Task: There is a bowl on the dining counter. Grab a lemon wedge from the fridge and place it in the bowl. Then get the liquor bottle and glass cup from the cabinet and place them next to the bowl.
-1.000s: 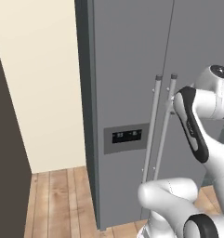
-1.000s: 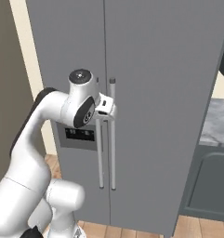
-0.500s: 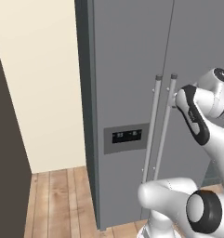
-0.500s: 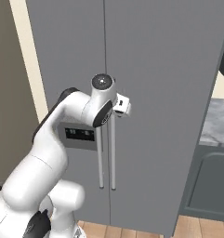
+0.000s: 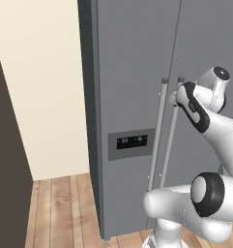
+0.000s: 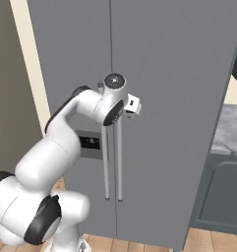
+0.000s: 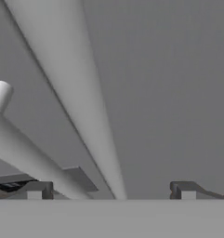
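- The fridge (image 5: 132, 97) was tall and grey, with two doors closed and a thin seam between them. It stood directly in front of us and reached beyond the top of both base views.
- Two long silver bar handles (image 6: 112, 162) ran vertically side by side near the seam, and a dark dispenser panel (image 5: 131, 143) sat on the left door.
- A cream wall (image 5: 40, 87) was at the left of the fridge, above a wooden floor (image 5: 65, 208). At the right we saw a grey marbled bench (image 6: 228, 130) over a dark cabinet.
- The arm was bent high, the end effector (image 6: 132, 107) near the top of the handles.
- In the hand view we saw its fingertips (image 7: 185, 189) spread wide, with one handle bar (image 7: 81, 102) between them and nothing held.
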Controlling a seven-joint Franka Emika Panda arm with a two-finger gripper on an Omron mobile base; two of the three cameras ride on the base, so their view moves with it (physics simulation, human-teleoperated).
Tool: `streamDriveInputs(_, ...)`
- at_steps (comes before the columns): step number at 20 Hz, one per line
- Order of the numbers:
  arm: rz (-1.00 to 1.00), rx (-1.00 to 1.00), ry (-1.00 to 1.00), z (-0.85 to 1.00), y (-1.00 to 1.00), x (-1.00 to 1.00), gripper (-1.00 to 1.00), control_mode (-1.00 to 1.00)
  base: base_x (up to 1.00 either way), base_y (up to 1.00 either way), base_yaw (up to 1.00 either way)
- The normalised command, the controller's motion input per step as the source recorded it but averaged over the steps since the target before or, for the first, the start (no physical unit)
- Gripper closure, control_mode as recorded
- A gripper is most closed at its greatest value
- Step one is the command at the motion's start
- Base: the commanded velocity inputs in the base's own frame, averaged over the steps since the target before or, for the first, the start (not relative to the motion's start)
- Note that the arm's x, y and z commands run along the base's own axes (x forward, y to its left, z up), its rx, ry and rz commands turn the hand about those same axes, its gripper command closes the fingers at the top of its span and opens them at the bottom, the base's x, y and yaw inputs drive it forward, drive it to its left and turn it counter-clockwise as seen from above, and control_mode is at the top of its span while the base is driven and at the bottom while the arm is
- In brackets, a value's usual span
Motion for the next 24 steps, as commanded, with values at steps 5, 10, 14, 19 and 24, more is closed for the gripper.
streamDriveInputs(5, 0.0, 0.02, -0.03, -0.09, 0.0, 0.28, -1.0, -1.0, 0.0, 0.0, 0.0)
streamDriveInputs(10, 0.0, 0.03, -0.13, -0.17, 0.0, 0.16, -1.0, -1.0, 0.0, 0.0, 0.0)
streamDriveInputs(14, 0.0, 0.03, -0.15, -0.12, 0.0, 0.26, -1.0, -1.0, 0.0, 0.0, 0.0)
streamDriveInputs(19, 0.0, 0.01, -0.08, -0.01, 0.0, 0.46, -1.0, -1.0, 0.0, 0.0, 0.0)
streamDriveInputs(24, 0.0, 0.0, -0.02, 0.0, 0.0, 0.48, 1.0, -1.0, 0.0, 0.0, 0.0)
